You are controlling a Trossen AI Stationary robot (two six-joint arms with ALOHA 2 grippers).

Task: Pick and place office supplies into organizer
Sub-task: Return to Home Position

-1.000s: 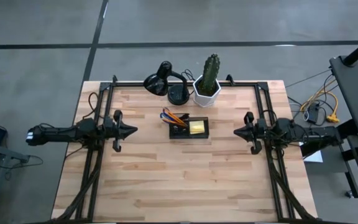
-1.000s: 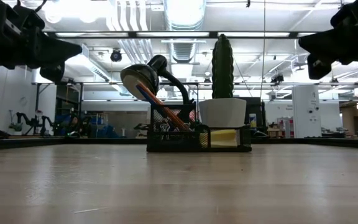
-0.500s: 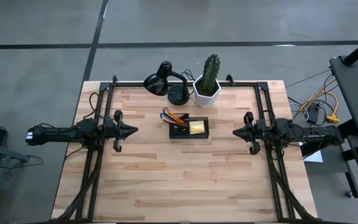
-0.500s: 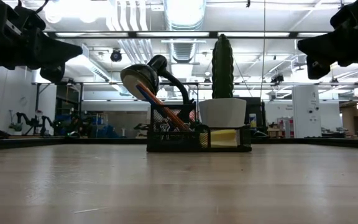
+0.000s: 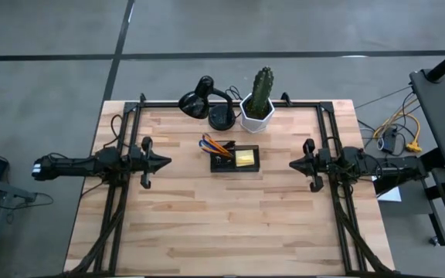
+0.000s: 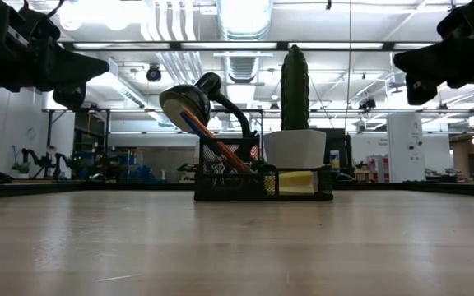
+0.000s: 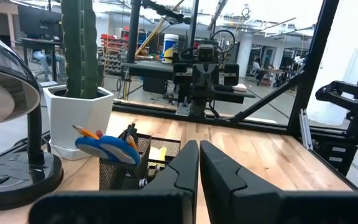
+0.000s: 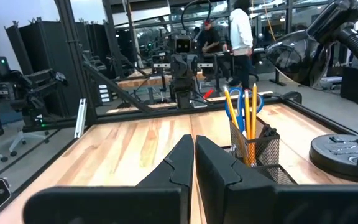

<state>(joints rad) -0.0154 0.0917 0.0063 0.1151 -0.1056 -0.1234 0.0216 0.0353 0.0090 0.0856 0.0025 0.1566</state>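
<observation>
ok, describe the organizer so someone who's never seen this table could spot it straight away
On the wooden table, look near the middle, just in front of the black lamp and the white cactus pot at the far edge. The organizer is the low black mesh tray there, the only thing with a yellow sticky pad and orange pencils inside it.

The organizer (image 5: 235, 164) stands on the table (image 5: 207, 224). Its right compartment holds the sticky-note pad (image 5: 245, 158); its left holds the pencils (image 5: 215, 145) and scissors (image 7: 106, 147). Behind it stand the lamp (image 5: 221, 117) and the cactus pot (image 5: 257, 114). The left gripper (image 5: 165, 161) is well to its left, the right gripper (image 5: 292, 163) well to its right.
</observation>
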